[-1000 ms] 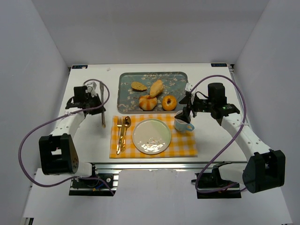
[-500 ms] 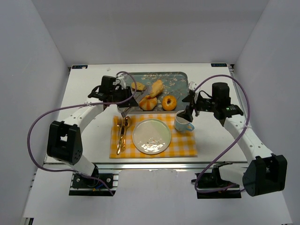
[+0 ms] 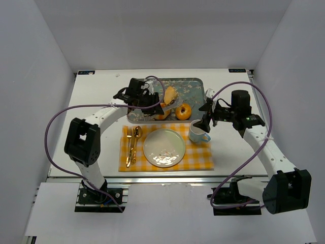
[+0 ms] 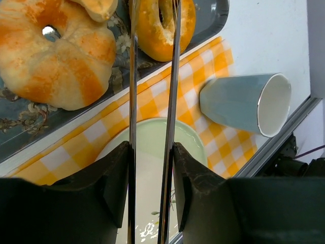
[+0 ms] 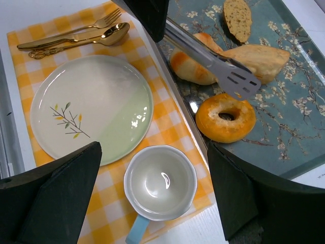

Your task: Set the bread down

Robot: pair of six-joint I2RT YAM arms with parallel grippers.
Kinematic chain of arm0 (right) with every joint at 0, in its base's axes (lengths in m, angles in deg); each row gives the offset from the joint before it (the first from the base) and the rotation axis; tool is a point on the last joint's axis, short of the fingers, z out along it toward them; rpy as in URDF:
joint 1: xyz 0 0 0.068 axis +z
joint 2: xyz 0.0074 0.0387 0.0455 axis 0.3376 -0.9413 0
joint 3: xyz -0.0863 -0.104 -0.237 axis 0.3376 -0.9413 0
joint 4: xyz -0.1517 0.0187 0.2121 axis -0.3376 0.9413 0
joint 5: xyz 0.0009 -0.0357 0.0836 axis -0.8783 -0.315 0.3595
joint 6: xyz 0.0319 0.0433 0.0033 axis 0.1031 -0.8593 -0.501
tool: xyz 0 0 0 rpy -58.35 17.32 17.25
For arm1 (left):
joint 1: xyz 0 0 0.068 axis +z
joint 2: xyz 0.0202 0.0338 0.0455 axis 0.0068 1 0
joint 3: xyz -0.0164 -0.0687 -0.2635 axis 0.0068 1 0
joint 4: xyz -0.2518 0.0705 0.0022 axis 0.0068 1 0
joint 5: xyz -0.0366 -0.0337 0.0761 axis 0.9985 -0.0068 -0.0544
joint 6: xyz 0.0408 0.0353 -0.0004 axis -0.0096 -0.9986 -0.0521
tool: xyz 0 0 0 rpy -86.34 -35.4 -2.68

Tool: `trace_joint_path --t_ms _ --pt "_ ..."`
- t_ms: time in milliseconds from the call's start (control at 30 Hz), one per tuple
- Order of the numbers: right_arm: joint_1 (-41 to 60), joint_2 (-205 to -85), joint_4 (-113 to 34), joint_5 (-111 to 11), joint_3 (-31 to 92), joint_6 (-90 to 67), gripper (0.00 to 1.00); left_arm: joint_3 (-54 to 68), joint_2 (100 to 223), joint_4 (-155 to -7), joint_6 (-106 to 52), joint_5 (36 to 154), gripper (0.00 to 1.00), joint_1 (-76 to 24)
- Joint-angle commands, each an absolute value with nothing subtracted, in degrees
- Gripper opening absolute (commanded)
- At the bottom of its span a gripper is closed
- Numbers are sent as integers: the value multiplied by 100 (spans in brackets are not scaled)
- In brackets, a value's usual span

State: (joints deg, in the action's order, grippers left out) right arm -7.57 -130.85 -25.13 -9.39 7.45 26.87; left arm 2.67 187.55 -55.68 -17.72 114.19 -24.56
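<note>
The bread [image 3: 183,111] is a golden-orange ring bun on the right of the floral tray [image 3: 193,86]. It also shows in the right wrist view [image 5: 226,118] and the left wrist view [image 4: 155,40]. My left gripper [image 3: 152,104] is over the tray's front edge, shut on metal tongs [image 5: 213,63]. The tongs' two arms [image 4: 133,76] run out between the fingers, slightly apart. Their tips sit just above the bread's far-left edge. My right gripper [image 3: 205,122] is open and empty, hovering above the blue cup [image 5: 160,183].
A lumpy pastry [image 3: 160,112], a long roll [image 3: 170,95] and a flat slice [image 5: 237,18] share the tray. On the yellow checked mat [image 3: 203,157] are a pale green plate [image 3: 164,147], the cup [image 3: 199,134], and a gold fork and spoon [image 3: 132,145].
My left arm has swung from the table's left side to over the tray, carrying the tongs to the bread. The right arm has barely moved.
</note>
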Motion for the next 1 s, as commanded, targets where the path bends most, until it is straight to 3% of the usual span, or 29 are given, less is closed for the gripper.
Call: trace_joint_path --t_ms 0,233,733,967 --pt "-795 -12959 -2618 -892 680 2616 89 -69 18735 -5417 -1854 11136 47 -2536" --pt "-804 -12968 -2645 -849 662 2581 89 -263 18832 -5004 -2082 10740 51 -2659" --pt "-813 -12986 -2732 -822 610 2537 89 -324 19131 -4740 -2267 11163 49 -2765" --pt "-813 -12977 -2732 -805 627 2537 89 -237 18894 -4897 -2180 11082 13 -2765"
